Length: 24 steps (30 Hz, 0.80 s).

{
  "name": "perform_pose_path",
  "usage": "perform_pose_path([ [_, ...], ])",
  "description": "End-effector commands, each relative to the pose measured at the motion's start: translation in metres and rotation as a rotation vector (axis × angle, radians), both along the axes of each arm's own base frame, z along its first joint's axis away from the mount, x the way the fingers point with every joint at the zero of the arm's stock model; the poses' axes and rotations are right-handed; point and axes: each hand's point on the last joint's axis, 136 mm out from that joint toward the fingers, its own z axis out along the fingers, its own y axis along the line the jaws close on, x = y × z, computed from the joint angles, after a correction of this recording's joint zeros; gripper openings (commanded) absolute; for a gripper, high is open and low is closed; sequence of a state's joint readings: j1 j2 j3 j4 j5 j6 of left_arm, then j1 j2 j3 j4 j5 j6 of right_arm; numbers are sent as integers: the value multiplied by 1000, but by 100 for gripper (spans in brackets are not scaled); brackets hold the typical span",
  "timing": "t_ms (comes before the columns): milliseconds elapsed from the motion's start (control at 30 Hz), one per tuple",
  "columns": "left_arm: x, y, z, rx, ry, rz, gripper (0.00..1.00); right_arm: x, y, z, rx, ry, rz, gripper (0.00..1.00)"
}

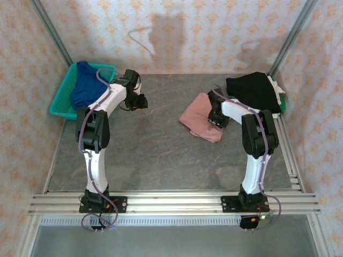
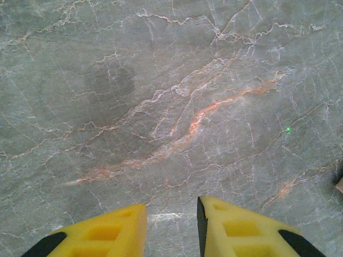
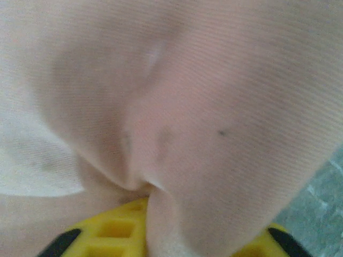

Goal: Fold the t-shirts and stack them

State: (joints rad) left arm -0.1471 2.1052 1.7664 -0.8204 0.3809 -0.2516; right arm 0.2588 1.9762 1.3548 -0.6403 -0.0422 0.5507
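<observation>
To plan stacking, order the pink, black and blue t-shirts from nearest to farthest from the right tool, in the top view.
1. pink t-shirt, gripped by the right tool.
2. black t-shirt, behind it.
3. blue t-shirt, far left, in basket.

Soft, even light is falling from above across the grey marble-veined table top [image 1: 161, 155], throwing faint, smeared shadows onto the floral-patterned back wall [image 1: 166, 32]. The left wrist view is rendering the stone sharply, with a tiny green light dot [image 2: 288, 129] glowing on it. The dusty-pink cloth t-shirt [image 3: 225, 96] is pressing close to the right wrist lens and blurring softly, its weave showing only toward the right.
</observation>
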Motion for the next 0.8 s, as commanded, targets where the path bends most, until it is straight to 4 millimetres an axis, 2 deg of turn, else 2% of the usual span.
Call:
perform_pose_path([
  [0,-5,1,16,16,-17,-22,30,-3,8,-15,45,38,74,7],
  [67,-7,1,20,15,-23,-27,29,2,19,-4,73,18,135,0],
  [233,-13,5,31,30,-41,-33,27,8,26,38,31,-22,245,0],
  [567,-15,12,40,14,-57,-17,24,20,-23,136,-366,-10,416,0],
  [667,-13,13,42,1,-60,-10,23,33,-35,167,-472,-23,450,0],
  [767,-11,14,44,-7,-66,-4,23,53,-48,203,-502,-79,432,0],
])
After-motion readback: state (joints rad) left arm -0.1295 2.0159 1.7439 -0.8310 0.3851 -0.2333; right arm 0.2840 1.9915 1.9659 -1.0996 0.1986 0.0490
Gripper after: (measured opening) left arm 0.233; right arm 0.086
